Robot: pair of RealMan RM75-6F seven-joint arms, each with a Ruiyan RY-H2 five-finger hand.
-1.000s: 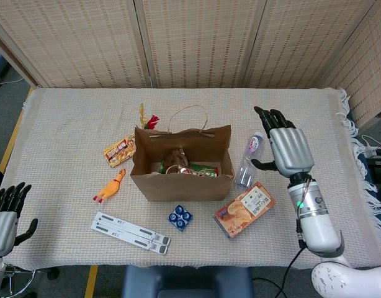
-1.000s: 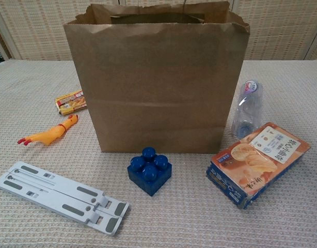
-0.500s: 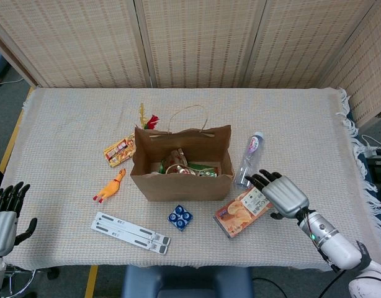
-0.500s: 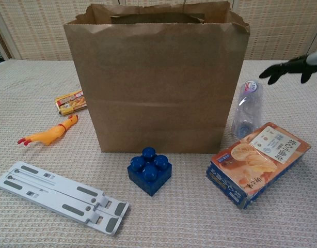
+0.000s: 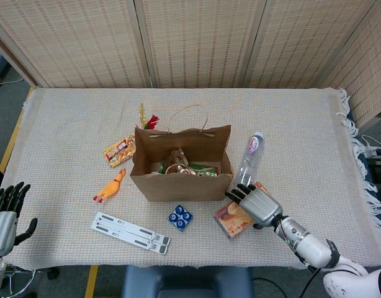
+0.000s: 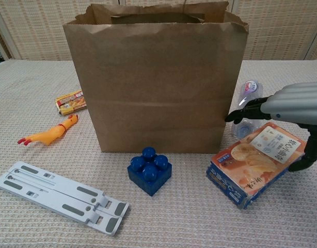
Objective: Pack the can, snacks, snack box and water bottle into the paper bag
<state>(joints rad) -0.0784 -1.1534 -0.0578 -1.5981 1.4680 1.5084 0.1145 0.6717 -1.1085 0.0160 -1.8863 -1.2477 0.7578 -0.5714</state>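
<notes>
The brown paper bag [image 5: 178,180] stands open mid-table with several packets inside. Right of it the clear water bottle [image 5: 249,155] lies on its side. In front of the bottle lies the orange snack box [image 5: 230,219], tilted on the cloth. My right hand [image 5: 257,205] hovers palm down over the box with fingers spread and nothing in it. In the chest view the right hand [image 6: 290,103] is just above the snack box [image 6: 251,165], thumb hanging by the box's right edge, fingertips near the bottle [image 6: 248,93]. My left hand [image 5: 4,214] hangs open off the table's near left corner.
A small orange snack packet [image 5: 119,151] and a rubber chicken [image 5: 110,185] lie left of the bag. A blue brick [image 5: 180,217] and a white folding stand [image 5: 131,231] lie in front of it. A red and yellow item [image 5: 150,120] sits behind the bag.
My right hand has dropped from beside the bottle and come forward and inward, now lying low over the snack box. The left hand and all objects have stayed put.
</notes>
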